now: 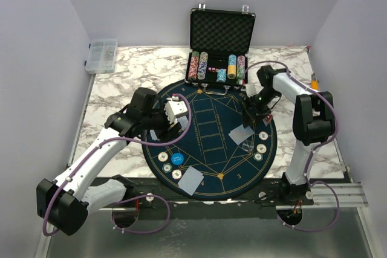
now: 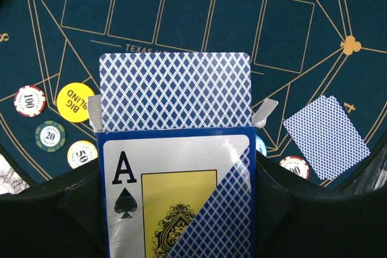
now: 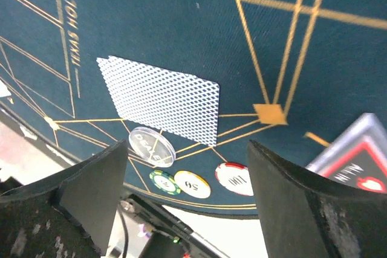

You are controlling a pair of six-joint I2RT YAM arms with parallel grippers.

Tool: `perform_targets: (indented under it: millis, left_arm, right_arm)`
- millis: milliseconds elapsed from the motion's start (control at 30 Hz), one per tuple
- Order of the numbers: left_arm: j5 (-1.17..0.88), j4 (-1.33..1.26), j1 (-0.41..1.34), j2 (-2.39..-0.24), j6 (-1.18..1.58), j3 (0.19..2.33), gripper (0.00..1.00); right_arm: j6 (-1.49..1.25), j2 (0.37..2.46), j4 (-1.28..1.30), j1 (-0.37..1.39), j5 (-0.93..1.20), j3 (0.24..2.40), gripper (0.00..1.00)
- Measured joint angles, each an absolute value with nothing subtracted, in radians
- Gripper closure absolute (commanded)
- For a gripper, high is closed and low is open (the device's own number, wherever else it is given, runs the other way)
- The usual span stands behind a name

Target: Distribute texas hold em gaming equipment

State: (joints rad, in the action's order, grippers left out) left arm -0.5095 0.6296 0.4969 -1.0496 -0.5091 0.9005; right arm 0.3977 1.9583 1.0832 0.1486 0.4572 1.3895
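Observation:
My left gripper (image 1: 174, 115) is shut on a blue-and-white card box (image 2: 175, 191) showing an ace of spades, held over the left of the round dark-blue mat (image 1: 208, 126). A blue-backed card (image 2: 175, 92) sticks out of its top. My right gripper (image 3: 187, 149) hangs open and empty just above a face-down card (image 3: 160, 98) on the mat's right side. By that card lie a clear dealer disc (image 3: 152, 147) and three chips (image 3: 192, 184). On the left lie a yellow big-blind disc (image 2: 76, 101), a blue disc (image 1: 176, 160), chips (image 2: 50, 135) and another face-down card (image 1: 190, 180).
An open black case (image 1: 222, 40) with stacked chips stands at the mat's far edge. A clear compartment box (image 1: 101, 54) sits at the back left of the marble table (image 1: 121, 83). A red-and-grey plaque (image 3: 357, 155) lies beside my right fingers.

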Motion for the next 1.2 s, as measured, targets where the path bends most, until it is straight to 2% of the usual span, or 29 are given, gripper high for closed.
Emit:
perform_targets:
  millis: [133, 200, 400, 633, 800, 1100, 1200]
  left_arm:
    - [-0.513, 0.629, 0.497, -1.049, -0.510, 0.896, 1.00]
    - [-0.514, 0.629, 0.497, -1.049, -0.510, 0.896, 1.00]
    - [-0.521, 0.624, 0.497, -1.055, -0.528, 0.896, 1.00]
    - [-0.527, 0.623, 0.498, -1.073, -0.539, 0.901, 1.00]
    - [-0.528, 0.613, 0.500, -1.078, -0.532, 0.907, 1.00]
    - [-0.528, 0.595, 0.502, -1.079, -0.511, 0.909, 1.00]
    - [-0.528, 0.588, 0.504, -1.079, -0.502, 0.909, 1.00]
  right_arm:
    - [0.392, 1.911, 1.096, 0.149, 0.475, 1.503, 0.04]
    - [0.373, 1.883, 1.083, 0.150, 0.548, 1.580, 0.01]
    - [0.227, 1.801, 1.002, 0.226, 0.768, 1.683, 0.01]
    - [0.002, 1.814, 0.817, 0.433, 0.949, 1.684, 0.02]
    - [-0.101, 1.821, 0.711, 0.514, 1.026, 1.672, 0.02]
    - [-0.184, 1.860, 0.613, 0.624, 1.035, 1.633, 0.13]
    - [-0.199, 1.880, 0.598, 0.645, 1.035, 1.631, 0.23]
